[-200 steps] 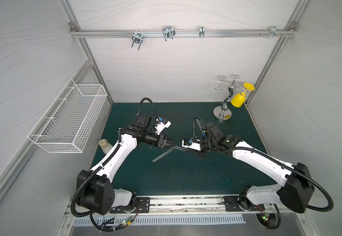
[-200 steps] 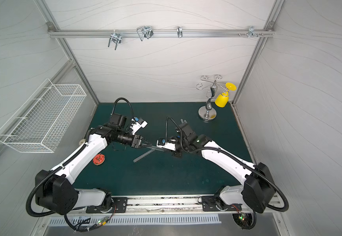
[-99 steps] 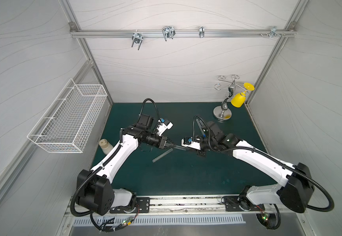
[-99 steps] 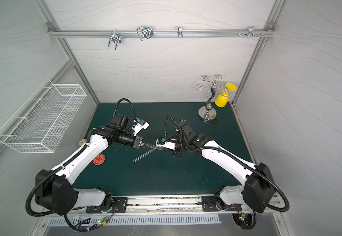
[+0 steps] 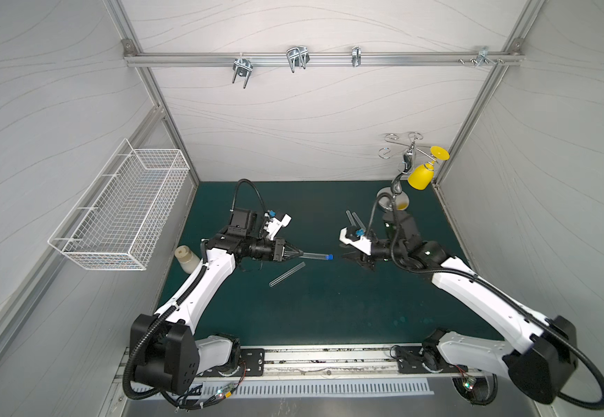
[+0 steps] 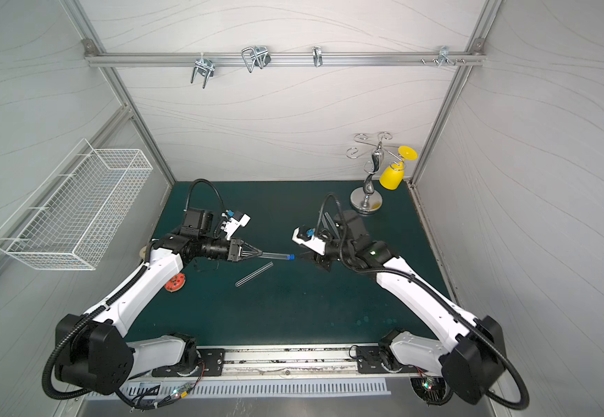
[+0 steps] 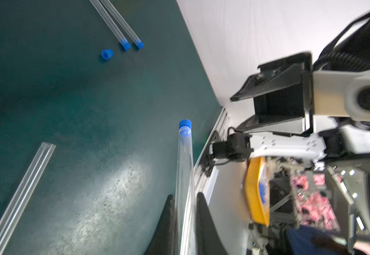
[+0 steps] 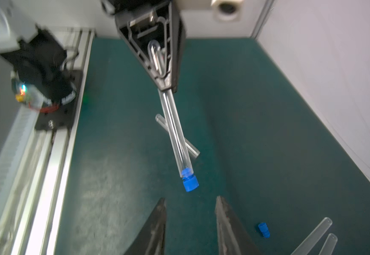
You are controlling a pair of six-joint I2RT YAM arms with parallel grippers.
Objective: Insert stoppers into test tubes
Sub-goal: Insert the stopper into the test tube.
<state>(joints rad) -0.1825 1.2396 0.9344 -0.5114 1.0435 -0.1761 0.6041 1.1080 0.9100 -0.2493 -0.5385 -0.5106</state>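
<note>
Left claw [image 7: 185, 195] clamped on clear tube [image 7: 185, 165], blue stopper [image 7: 185, 124] seated; right claw [image 8: 190, 198] apart, empty.

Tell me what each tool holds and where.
The left tool grips the stoppered tube toward its rounded end; the right tool is open, empty.

The held tube [image 8: 175, 132] is clear and glossy, its stopper [image 8: 190, 182] smooth blue plastic. The mat [image 5: 329, 307] is dark green, matt, a little grainy. At 2 o'clock the stand [image 6: 365, 205] is shiny chromed metal; at 9 o'clock the basket [image 5: 105, 231] is white coated wire.
</note>
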